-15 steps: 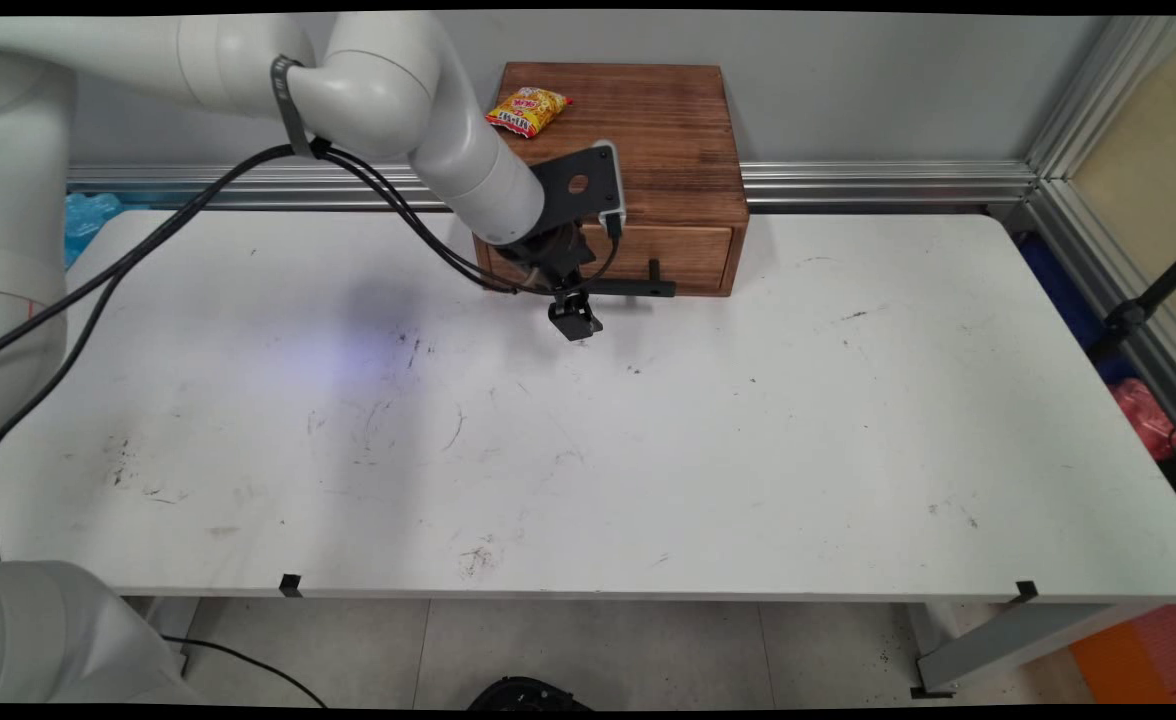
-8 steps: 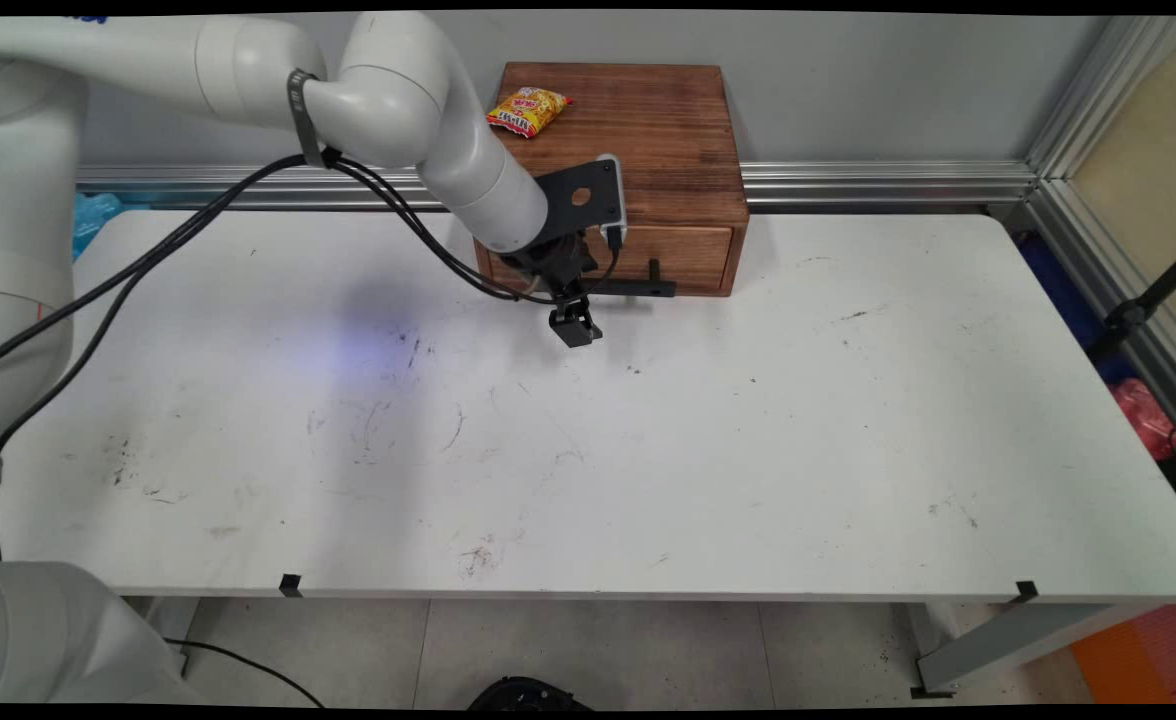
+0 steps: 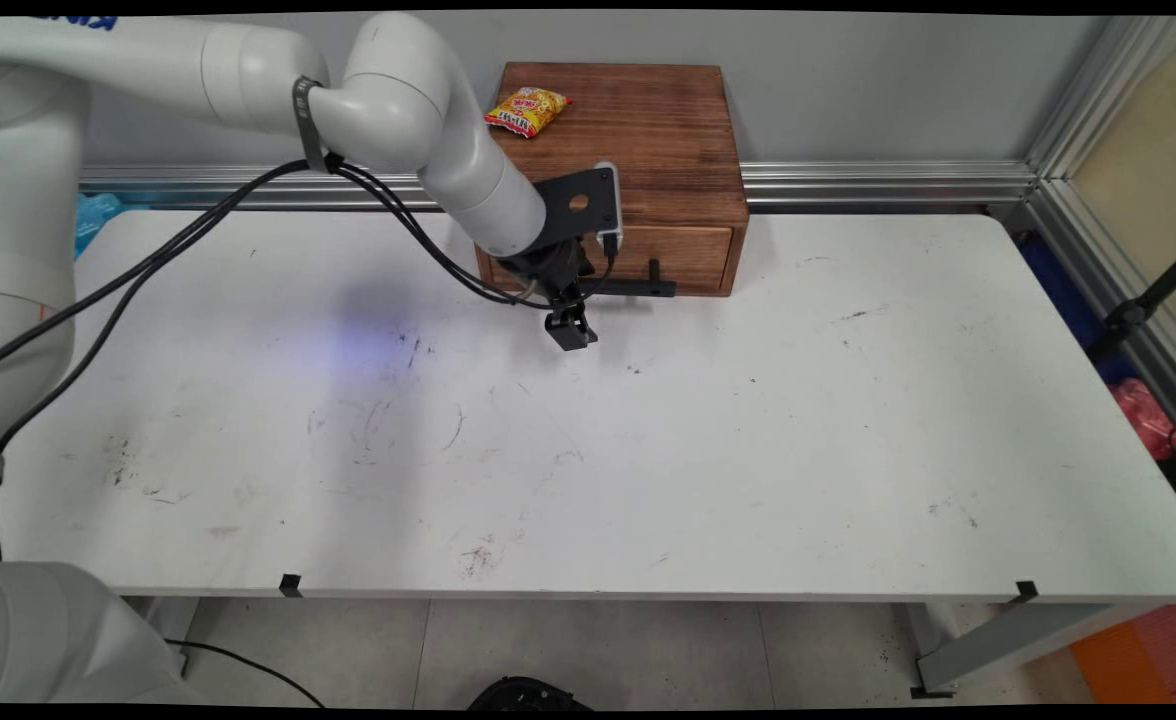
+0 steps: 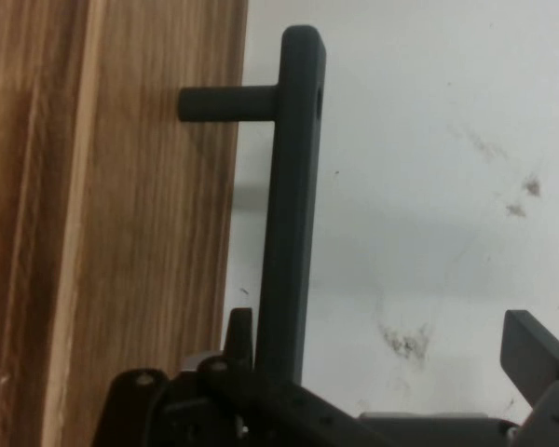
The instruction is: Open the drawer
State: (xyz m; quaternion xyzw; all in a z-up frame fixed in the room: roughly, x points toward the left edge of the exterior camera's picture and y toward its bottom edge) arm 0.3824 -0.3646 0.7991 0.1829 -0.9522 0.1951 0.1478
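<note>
Scuffed white table [image 3: 708,450], wooden drawer box [image 3: 668,130], perhaps closed

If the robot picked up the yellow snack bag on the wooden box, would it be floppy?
Probably. The snack bag looks like a thin, puffy, crinkled packet, so it would likely bend and feel light. Its shiny wrapper might slip. It lies flat on the wooden box, so rolling seems unlikely.

White rounded arm [image 3: 448,140] with black cables [image 3: 148,260], a black strap and black gripper [image 3: 570,330].
</note>
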